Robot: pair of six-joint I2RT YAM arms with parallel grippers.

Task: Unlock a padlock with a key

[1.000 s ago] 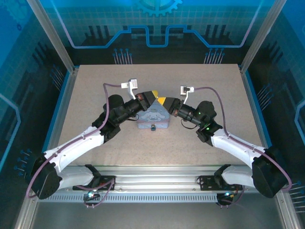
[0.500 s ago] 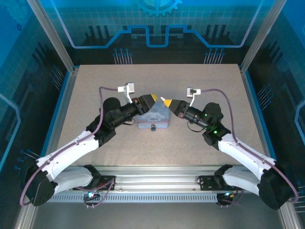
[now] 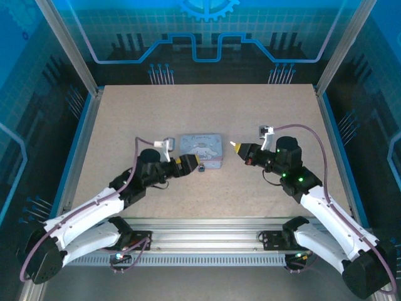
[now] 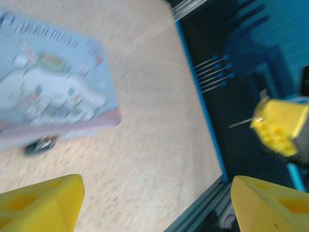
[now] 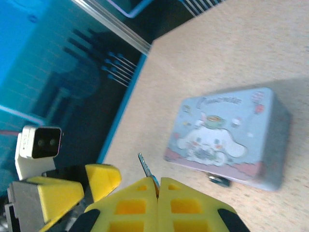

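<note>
Two of my grippers are hovering over the speckled tabletop (image 3: 125,119) inside blue panels (image 3: 37,94): left gripper (image 3: 190,164) spread, released; right gripper (image 3: 233,146) pinching the key (image 5: 144,166). The padlock (image 3: 202,167) is lying against the tin's (image 3: 202,147) lower edge, mid-frame.

Pale-blue cartoon-printed tin (image 3: 203,147) flat on a speckled beige table (image 3: 125,113) — blue patterned panels (image 3: 207,31) behind

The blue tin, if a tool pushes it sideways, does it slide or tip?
Probably slides: the tin lies flat and low on the table. It looks like thin metal, so likely light. The padlock at its near edge may swing or drag along.
</note>
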